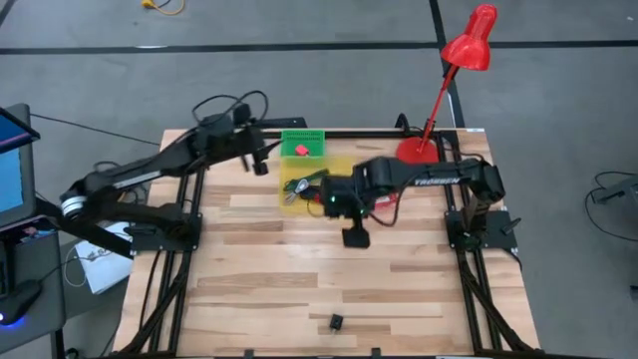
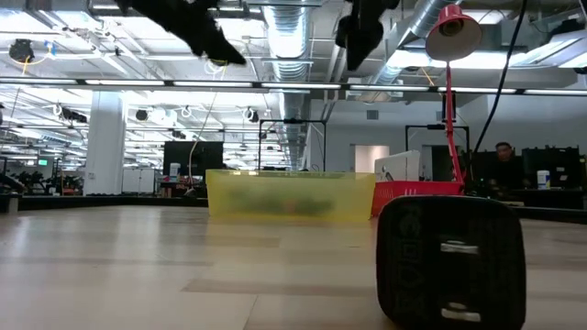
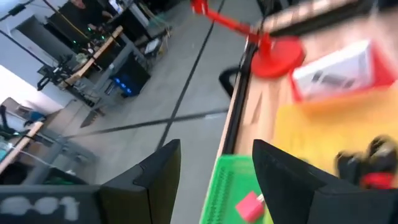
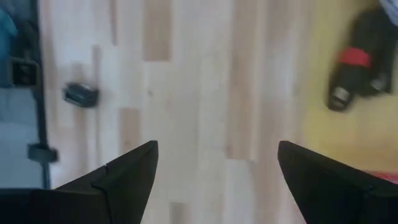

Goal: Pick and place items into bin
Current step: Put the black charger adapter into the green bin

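A translucent yellow bin [image 1: 317, 181] stands at the table's far middle, with a red-and-black tool [image 4: 353, 67] and a green-handled tool [image 1: 299, 185] lying in it. Behind it a green basket [image 1: 302, 145] holds a small pink piece [image 3: 249, 205]. One small black item [image 1: 336, 321] rests flat on the wood near the near edge; it looms large in the low view [image 2: 449, 266]. My left gripper [image 1: 261, 165] hovers open, high beside the basket's left end [image 3: 214, 152]. My right gripper [image 1: 355, 237] hangs open above bare wood just near of the bin [image 4: 217, 149].
A red desk lamp [image 1: 439, 100] stands with its round base [image 3: 280, 56] on the table's far right corner. A white carded package [image 3: 339, 68] lies right of the bin. Bare wood stretches between the bin and the black item. A monitor [image 1: 12, 165] stands off the table's left.
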